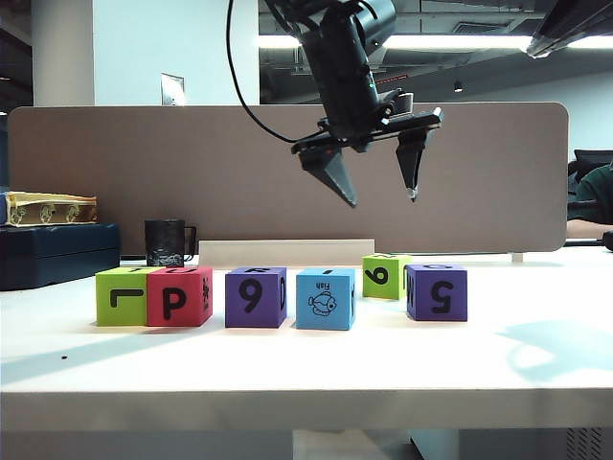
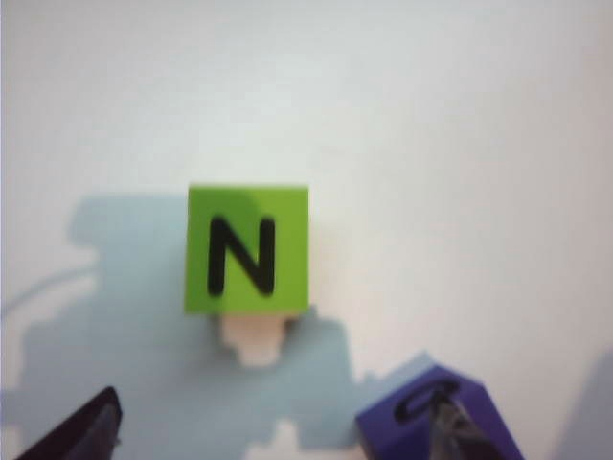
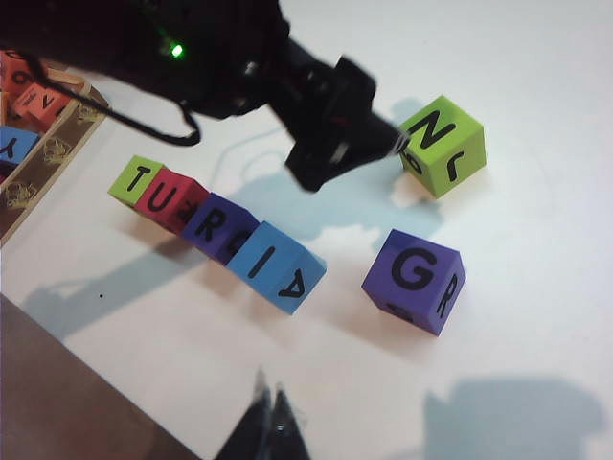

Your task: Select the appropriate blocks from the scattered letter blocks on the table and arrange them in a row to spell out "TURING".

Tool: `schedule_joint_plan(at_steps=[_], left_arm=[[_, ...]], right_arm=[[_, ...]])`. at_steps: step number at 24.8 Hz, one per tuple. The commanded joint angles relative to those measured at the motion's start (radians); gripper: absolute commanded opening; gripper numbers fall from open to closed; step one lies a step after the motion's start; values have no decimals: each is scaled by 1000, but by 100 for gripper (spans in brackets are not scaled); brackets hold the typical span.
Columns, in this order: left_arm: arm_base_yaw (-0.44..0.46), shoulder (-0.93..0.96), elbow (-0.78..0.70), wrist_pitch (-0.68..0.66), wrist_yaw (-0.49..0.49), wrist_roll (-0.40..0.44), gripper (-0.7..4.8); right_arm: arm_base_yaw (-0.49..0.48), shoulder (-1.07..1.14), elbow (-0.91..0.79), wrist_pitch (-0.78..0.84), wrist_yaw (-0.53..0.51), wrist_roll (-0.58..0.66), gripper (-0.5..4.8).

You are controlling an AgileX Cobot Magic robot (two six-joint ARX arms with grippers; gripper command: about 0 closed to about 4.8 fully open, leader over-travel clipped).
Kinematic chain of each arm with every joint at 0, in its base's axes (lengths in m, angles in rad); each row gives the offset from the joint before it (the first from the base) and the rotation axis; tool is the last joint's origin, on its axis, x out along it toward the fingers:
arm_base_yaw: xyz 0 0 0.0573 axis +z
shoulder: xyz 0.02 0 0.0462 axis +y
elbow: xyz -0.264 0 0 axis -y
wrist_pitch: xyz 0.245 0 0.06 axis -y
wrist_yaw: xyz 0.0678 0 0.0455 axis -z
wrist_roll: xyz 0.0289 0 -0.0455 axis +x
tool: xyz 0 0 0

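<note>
On the white table [image 1: 287, 369], seen from the exterior view, the row begins towards the left edge with a lime green block [image 1: 122, 296] whose top reads T in the right wrist view. Touching its right side is the red-pink block [image 1: 179, 296], topped with U. A small gap follows, then a purple block [image 1: 256, 297] topped with R, and after another small gap the light blue block [image 1: 325, 299], which shows a fish picture on its front face and an I on top. All four stand near the front edge in one line.

Further right and set back towards the rear edge stands a second lime green block [image 1: 386, 276], with N on top in the left wrist view [image 2: 247, 249]. Just right of it and nearer the front is a second purple block [image 1: 437, 292], topped with G; the two are close, but I cannot tell whether they touch.

The left gripper [image 1: 378, 187] hangs in the air above the space between the light blue block and the N block, fingers pointing down, jaws spread wide and holding nothing. The right gripper [image 3: 268, 422] shows at the top right of the exterior view, high above the table; its jaws are fully closed.

Behind the row's left end sits a black mug [image 1: 166, 242], before the brown-grey divider panel [image 1: 192, 172].
</note>
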Motion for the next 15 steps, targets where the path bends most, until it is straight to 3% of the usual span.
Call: schedule_joint_plan(at_steps=[1, 5, 15], left_arm=[[11, 31, 2, 87, -14, 40, 412], [35, 91, 2, 168, -4, 46, 467], [33, 176, 2, 209, 24, 60, 453]], right_arm=[[2, -3, 6, 4, -3, -3, -1], [2, -3, 6, 4, -4, -3, -1], [3, -3, 6, 5, -3, -3, -1]])
